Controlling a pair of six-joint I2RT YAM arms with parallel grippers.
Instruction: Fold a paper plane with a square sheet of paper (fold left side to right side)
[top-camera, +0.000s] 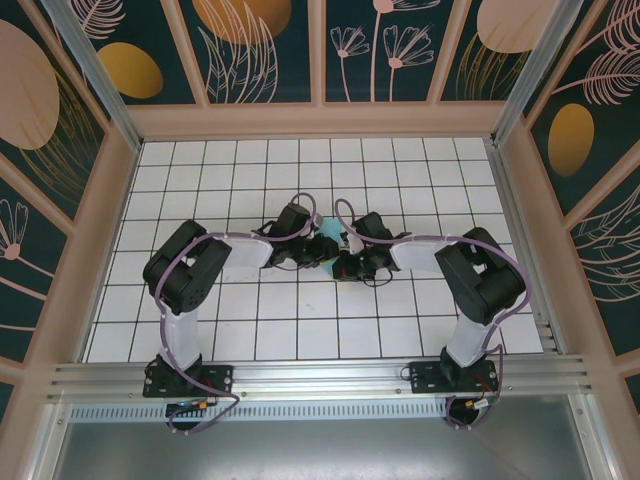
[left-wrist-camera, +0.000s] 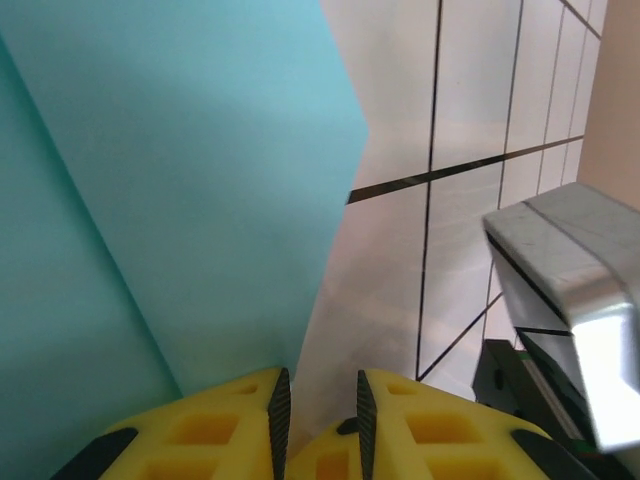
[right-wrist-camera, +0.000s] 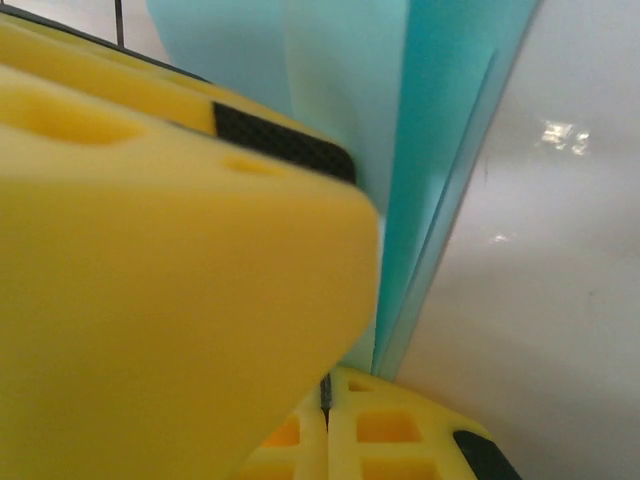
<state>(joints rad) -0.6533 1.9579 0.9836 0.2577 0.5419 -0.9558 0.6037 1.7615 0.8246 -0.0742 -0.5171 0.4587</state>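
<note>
The turquoise sheet of paper (top-camera: 328, 240) lies partly folded at the middle of the tiled table, with both grippers meeting over it. In the left wrist view the paper (left-wrist-camera: 200, 200) shows a crease and a pointed corner, and its edge runs down to the left pad. My left gripper (left-wrist-camera: 322, 410) is slightly open, with bare table showing in the gap. My right gripper (right-wrist-camera: 325, 395) is shut, pads together. The paper's folded edge (right-wrist-camera: 440, 150) stands upright just beside its right finger. A finger of the left gripper (right-wrist-camera: 150, 280) looms close in front.
The white gridded table (top-camera: 400, 170) is walled in by a wooden frame (top-camera: 320, 120) at the back and sides. A metal rail (top-camera: 320, 375) runs along the near edge. The right arm's grey wrist body (left-wrist-camera: 565, 300) sits close on the right of the left gripper.
</note>
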